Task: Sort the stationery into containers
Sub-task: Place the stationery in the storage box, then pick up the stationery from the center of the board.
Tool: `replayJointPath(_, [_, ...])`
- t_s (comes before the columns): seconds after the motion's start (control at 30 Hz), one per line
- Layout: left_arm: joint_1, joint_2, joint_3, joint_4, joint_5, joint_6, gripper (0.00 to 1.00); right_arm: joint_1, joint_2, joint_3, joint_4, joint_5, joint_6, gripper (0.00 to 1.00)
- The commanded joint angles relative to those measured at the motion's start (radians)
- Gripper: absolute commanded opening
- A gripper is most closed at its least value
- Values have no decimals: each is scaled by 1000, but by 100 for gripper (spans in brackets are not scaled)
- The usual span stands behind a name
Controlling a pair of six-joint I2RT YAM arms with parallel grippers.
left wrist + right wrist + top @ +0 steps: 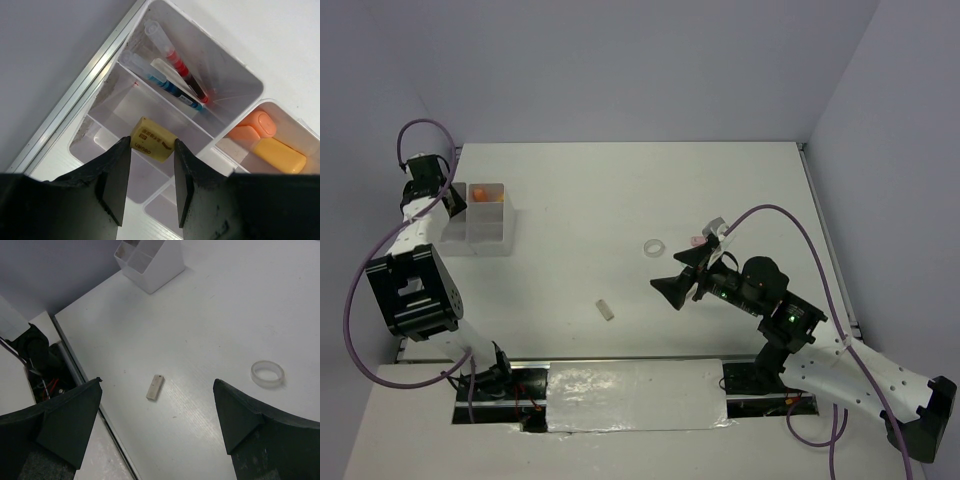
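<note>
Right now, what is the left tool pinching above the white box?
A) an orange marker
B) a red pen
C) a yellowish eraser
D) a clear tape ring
C: the left wrist view shows the left tool closed on a yellowish eraser with a printed label, above the white divided box. The tape ring lies out on the table.

Frame centre: tan eraser, yellowish, dark print. Around it: box, translucent white. Upper middle: red pen, blue pen. Right: orange markers. Elsewhere: tape ring clear; small eraser off-white; table white.
</note>
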Motion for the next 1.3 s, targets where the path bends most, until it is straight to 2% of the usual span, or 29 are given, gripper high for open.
replayJointPath(0.0, [1, -38, -4, 31, -8, 1, 41, -5, -3, 23, 37, -8, -13, 100])
replayJointPath(0.1, [1, -50, -10, 31, -13, -5, 60, -5, -6, 23, 35, -8, -12, 100])
replayJointPath(0.13, [1, -56, -11, 31, -22, -9, 74, -5, -9, 23, 34, -8, -12, 100])
replayJointPath(0.17, [1, -64, -13, 28, -37, -12, 78, -5, -11, 23, 34, -10, -13, 100])
replayJointPath(0.3, [3, -80, -7, 19, -27, -17, 86, -3, -11, 19, 42, -10, -13, 100])
replayJointPath(0.43, [-8, -154, 1, -1, -13, -37, 87, -5, 6, 26, 34, -4, -12, 100])
replayJointPath(0.5, [-46, -243, 9, -18, 2, -25, 90, -5, 8, 30, 32, 5, -7, 100])
replayJointPath(0.57, [-216, -345, 26, -73, -27, 19, 93, -3, -1, 30, 25, 45, 10, 100])
replayJointPath(0.6, [-297, -373, 26, -91, -100, 30, 98, -3, -23, 24, 23, 109, 17, 100])
replayJointPath(0.63, [-462, -424, 19, -131, -113, 38, 99, -5, -37, 19, 23, 152, 25, 100])
replayJointPath(0.67, [-527, -448, 6, -150, -105, 23, 99, -5, -72, 17, 22, 191, 42, 100])
replayJointPath(0.7, [-573, -474, -23, -147, -73, 11, 99, -5, -92, 5, 22, 226, 51, 100])
replayJointPath(0.73, [-647, -534, -113, -98, 56, 1, 99, -5, -110, -3, 22, 281, 60, 100])
replayJointPath(0.77, [-687, -563, -175, -63, 100, -38, 99, -6, -148, -10, 23, 306, 68, 100])
replayJointPath(0.8, [-781, -603, -294, -21, 139, -99, 99, -8, -164, -24, 25, 362, 82, 100])
replayJointPath(0.83, [-833, -608, -344, 14, 124, -100, 99, -8, -175, -30, 25, 384, 86, 100])
replayJointPath(0.9, [-957, -584, -411, 28, 46, -263, 99, -11, -176, -30, 22, 433, 100, 100])
replayJointPath(0.93, [-1086, -524, -425, 4, -3, -398, 99, -11, -166, -26, 9, 458, 112, 100])
replayJointPath(0.97, [-1150, -489, -415, -100, -151, -480, 99, -13, -135, -21, -18, 505, 120, 100])
replayJointPath(1.0, [-1205, -457, -403, -146, -212, -558, 99, -13, -117, -4, -32, 530, 128, 100])
replayJointPath(1.03, [-1288, -391, -374, -201, -259, -712, 99, -11, -101, 3, -47, 551, 146, 100])
replayJointPath(1.07, [-1317, -358, -355, -267, -331, -791, 99, -11, -78, 8, -58, 568, 148, 100])
replayJointPath(1.2, [-1445, -254, -306, -419, -406, -1061, 99, -16, -71, 4, -47, 547, 139, 100])
replayJointPath(1.23, [-1477, -210, -295, -468, -415, -1198, 99, -16, -74, 2, -41, 544, 134, 100])
replayJointPath(1.27, [-1493, -188, -283, -524, -419, -1265, 99, -16, -77, 0, -41, 545, 136, 100])
